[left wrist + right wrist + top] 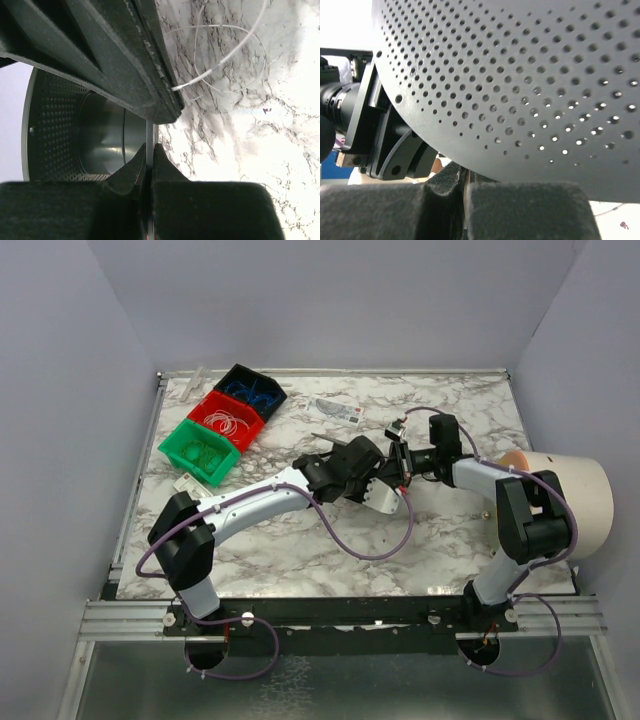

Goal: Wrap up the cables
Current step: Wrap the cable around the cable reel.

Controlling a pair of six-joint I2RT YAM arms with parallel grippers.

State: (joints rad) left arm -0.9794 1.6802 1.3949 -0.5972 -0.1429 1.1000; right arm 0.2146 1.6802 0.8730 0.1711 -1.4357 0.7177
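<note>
Our left claw (149, 152) is clenched on the thin flange edge of the dark perforated spool (55, 125). Our right claw (465, 177) is shut on a thin white cable beside its dotted flange, and the spool sits between them at mid-bench (300, 550). Beyond it, a thin white cable (230, 55) loops loose on the marble. Green (200, 450), red (228, 420) and black (250, 390) bins stand far left.

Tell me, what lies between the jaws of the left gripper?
The thin rim of the dark perforated round spool, seen edge-on in the left wrist view; the left gripper is shut on it.
</note>
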